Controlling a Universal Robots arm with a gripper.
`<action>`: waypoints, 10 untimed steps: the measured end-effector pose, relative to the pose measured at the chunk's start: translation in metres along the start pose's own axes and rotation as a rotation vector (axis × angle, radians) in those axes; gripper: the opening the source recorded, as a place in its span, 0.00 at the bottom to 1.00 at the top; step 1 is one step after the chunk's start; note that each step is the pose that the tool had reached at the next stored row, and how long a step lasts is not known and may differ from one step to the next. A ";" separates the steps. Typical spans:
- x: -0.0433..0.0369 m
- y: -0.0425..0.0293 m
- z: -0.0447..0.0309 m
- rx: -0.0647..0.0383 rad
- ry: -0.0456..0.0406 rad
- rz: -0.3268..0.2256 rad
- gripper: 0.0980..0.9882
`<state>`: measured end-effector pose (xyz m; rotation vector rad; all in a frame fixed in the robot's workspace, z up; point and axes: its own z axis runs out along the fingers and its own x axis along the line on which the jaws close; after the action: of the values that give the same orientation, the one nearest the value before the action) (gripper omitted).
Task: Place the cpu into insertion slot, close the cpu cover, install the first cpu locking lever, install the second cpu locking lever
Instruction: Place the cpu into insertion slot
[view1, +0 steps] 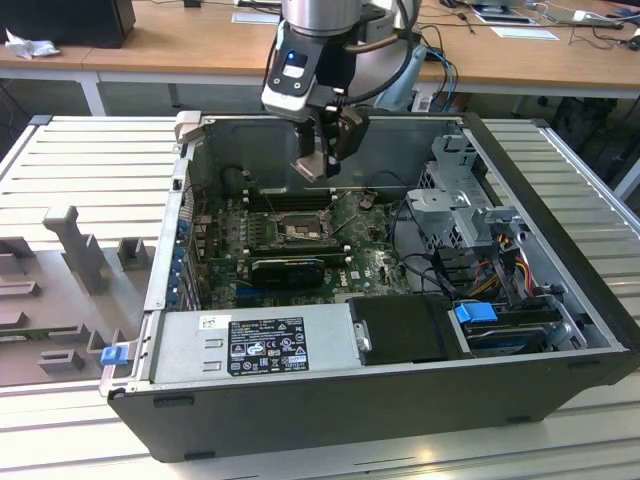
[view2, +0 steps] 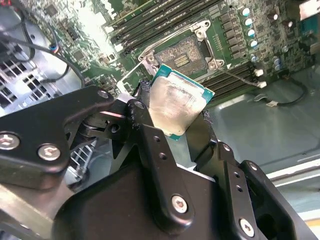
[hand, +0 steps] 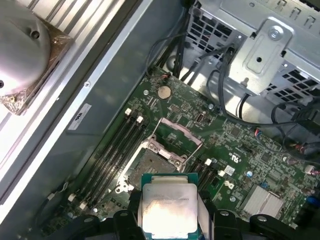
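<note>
Cpu (hand: 169, 210), silver-topped, green-edged: was clamped by its edges between the fingers of the gripper (view1: 325, 158), held in the air above the insertion slot (hand: 152, 165) of the green motherboard (hand: 240, 145) inside the open computer case (view1: 350, 410). The cpu cover (hand: 176, 134) seemingly stood swung up beside the slot.

- Nothing is reading clearly.
- A black label (view1: 266, 346) on the power supply (view1: 190, 350), lower middle of the exterior view, is showing print too small to read.
- The cpu (hand: 169, 207) top is carrying faint, illegible lines in the first wrist view.
</note>
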<state>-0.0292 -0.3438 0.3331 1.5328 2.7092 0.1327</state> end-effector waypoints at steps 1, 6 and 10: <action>0.0000 -0.0001 0.0006 0.000 -0.0015 0.018 0.48; -0.0001 -0.0004 0.0049 -0.002 -0.0112 0.128 0.48; -0.0002 -0.0009 0.0101 -0.005 -0.0222 0.255 0.48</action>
<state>-0.0292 -0.3438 0.3229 1.8595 2.4833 0.1261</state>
